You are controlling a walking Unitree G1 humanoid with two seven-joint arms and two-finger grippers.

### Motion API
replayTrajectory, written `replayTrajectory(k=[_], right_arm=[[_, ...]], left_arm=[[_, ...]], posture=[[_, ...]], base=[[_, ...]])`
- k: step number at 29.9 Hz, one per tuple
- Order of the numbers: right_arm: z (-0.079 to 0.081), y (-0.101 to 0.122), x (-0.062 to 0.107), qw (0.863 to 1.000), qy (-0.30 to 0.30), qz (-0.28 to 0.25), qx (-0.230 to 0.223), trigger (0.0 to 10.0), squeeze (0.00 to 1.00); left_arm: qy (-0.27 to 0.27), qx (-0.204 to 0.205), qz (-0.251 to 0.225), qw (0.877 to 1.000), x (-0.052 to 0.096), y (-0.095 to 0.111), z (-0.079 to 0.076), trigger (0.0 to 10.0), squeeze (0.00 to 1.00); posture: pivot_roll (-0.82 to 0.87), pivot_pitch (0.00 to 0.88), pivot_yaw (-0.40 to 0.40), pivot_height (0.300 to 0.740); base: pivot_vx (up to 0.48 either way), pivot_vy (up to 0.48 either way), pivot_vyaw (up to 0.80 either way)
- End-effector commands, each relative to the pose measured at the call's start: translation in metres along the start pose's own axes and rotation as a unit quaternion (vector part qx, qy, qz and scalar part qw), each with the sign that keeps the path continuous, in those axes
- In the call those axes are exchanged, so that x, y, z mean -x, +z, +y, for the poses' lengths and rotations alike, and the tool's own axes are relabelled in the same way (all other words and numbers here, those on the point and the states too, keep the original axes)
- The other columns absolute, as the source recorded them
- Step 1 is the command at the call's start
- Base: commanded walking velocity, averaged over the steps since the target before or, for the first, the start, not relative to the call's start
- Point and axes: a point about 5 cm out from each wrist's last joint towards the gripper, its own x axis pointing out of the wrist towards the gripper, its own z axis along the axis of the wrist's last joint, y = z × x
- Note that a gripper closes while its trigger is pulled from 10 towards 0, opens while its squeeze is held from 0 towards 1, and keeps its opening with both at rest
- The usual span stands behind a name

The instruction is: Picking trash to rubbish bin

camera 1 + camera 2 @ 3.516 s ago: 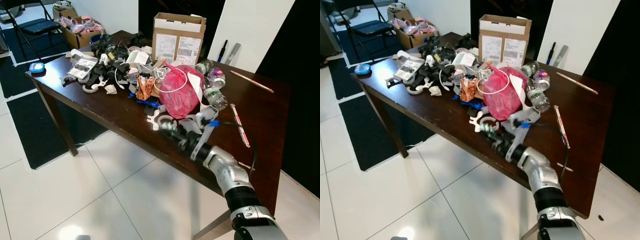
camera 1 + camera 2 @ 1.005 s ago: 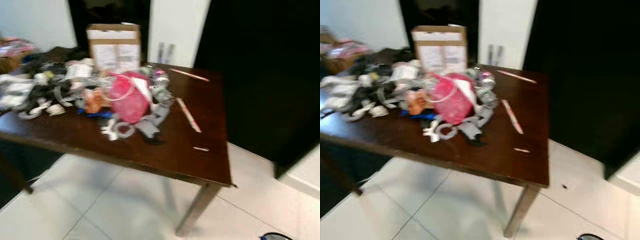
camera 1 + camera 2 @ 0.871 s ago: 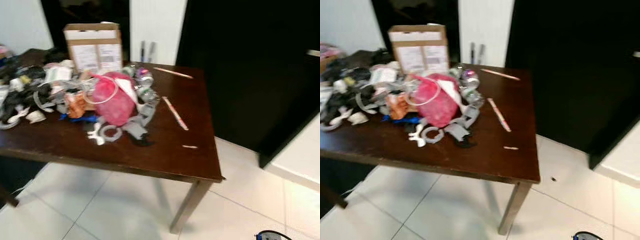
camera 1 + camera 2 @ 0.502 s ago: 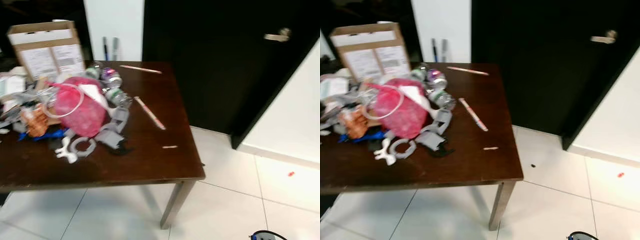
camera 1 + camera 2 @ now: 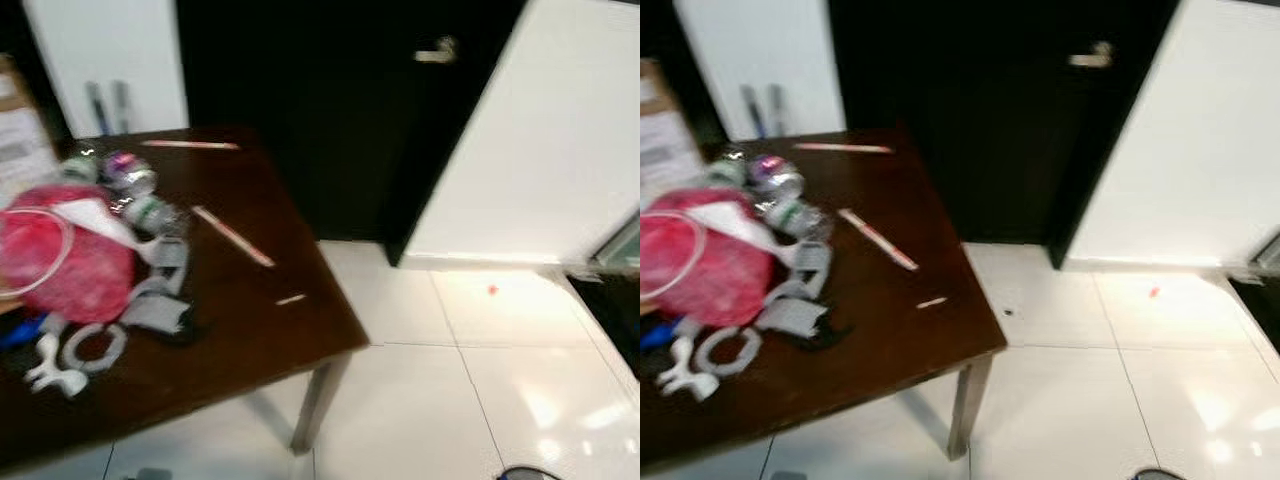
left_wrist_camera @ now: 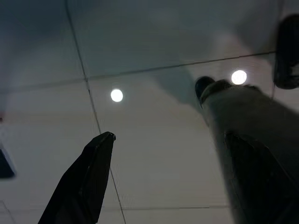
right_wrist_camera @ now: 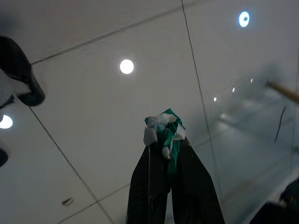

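**Trash in hand; head view swung away from the table**

A crumpled green-and-white wrapper (image 7: 163, 133) is seen pinched between the closed fingers of the right gripper (image 7: 169, 154), which hangs over the pale floor tiles (image 7: 93, 107). The left gripper (image 6: 163, 177) is held low over the same tiles; one black finger (image 6: 86, 179) is sharp and the other is a blurred mass well apart from it, so the fingers are read as spread, with nothing between them.

Against the frames of a few seconds ago, the right arm is no longer reaching over the table, and the whole head view is shifted rightward: this is camera motion, not motion of the objects. The dark wooden table (image 5: 250, 330) is now pushed to the left of frame. The pink plastic bag (image 5: 60, 265), the white ring-shaped parts (image 5: 90, 345), the clear bottles (image 5: 130, 190) and the long pink stick (image 5: 232, 236) lie as they did.

Farther off, a black door (image 5: 330, 110) with a metal handle (image 5: 432, 52) and a white wall (image 5: 540, 140) are brought into view.

Judgement: pick done, carry phase under way. No rubbish bin is seen yet. Heavy blur is noted.
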Motion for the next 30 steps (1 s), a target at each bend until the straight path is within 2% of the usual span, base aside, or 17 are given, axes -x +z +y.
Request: replayTrajectory(k=[1,8,15,30], right_arm=[[-0.0016,-0.0007,-0.0001,1.0,-0.001,0.002,-0.005,10.0,0.0],[-0.0006,-0.0021,0.0,1.0,0.001,0.003,-0.006,10.0,0.0],[0.0002,-0.0023,0.0,1.0,0.003,0.001,-0.003,10.0,0.0],[-0.0006,-0.003,0.0,1.0,0.006,0.002,0.005,10.0,0.0]], left_arm=[[-0.017,-0.003,0.016,1.0,-0.0003,-0.0087,-0.0128,10.0,0.0],[-0.02,-0.007,0.015,1.0,-0.0006,-0.008,-0.0146,10.0,0.0],[-0.032,-0.009,0.02,0.999,-0.0006,-0.0094,-0.0183,10.0,0.0],[-0.041,-0.007,0.024,0.999,-0.0002,-0.0117,-0.0185,10.0,0.0]], posture=[[0.02,0.089,-0.047,0.74],[0.02,0.091,-0.045,0.74],[0.02,0.09,-0.045,0.74],[0.02,0.091,-0.051,0.74]], base=[[0.0,0.0,-0.8],[0.0,0.0,-0.8],[0.0,0.0,0.0],[0.0,-0.431,0.0]])
